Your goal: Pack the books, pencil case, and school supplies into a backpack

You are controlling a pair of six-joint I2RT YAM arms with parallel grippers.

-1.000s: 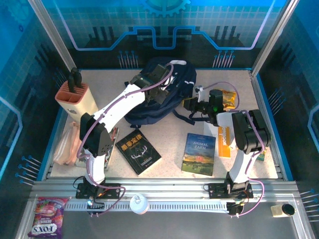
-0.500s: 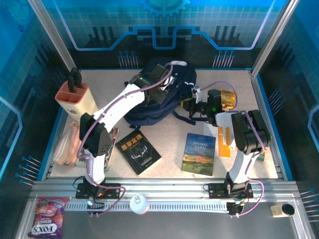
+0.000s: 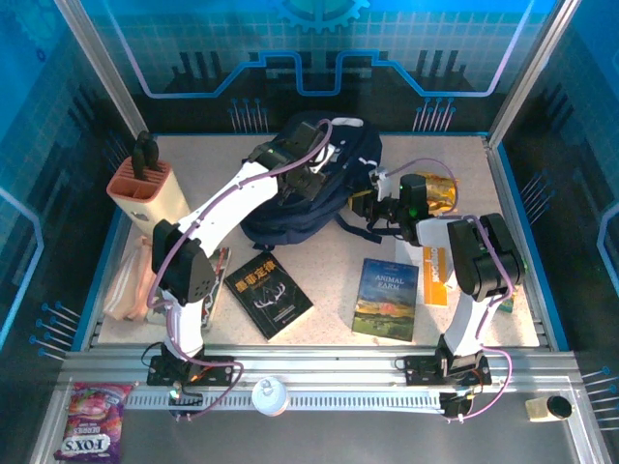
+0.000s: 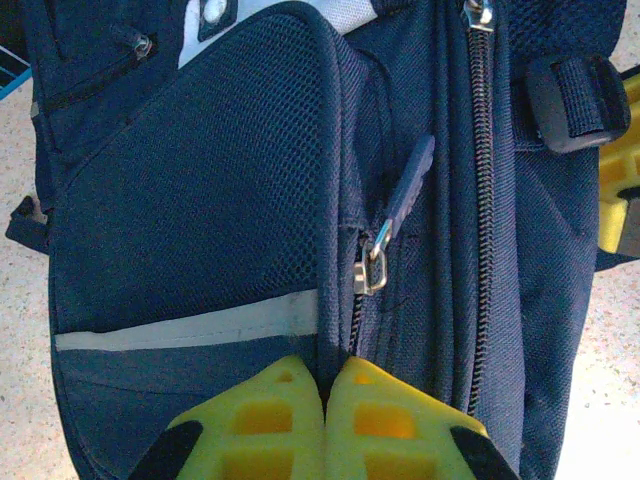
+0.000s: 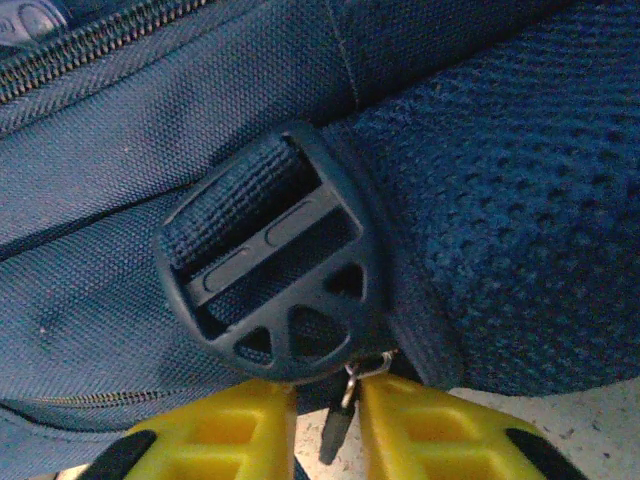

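Dark navy backpack (image 3: 290, 208), mesh panels, pale stripe, lies upper centre on table (image 3: 334, 275). Left claw (image 4: 325, 400) pressed together at its seam. Right claw (image 5: 328, 420) narrowly apart around zipper pull (image 5: 335, 432), below black buckle (image 5: 265, 275).

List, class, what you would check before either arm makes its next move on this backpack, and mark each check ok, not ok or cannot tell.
1. Left claw pinching the backpack: ok, shut on a raised seam.
2. Zipper pull sitting in the right claw: ok, it hangs between the jaws.
3. Right claw actually gripping that pull: cannot tell.
4. Long zipper undone: not ok, its teeth are meshed along the stretch shown.
5. Black book and Animal Farm book clear of both arms: ok, both lie flat on the table.
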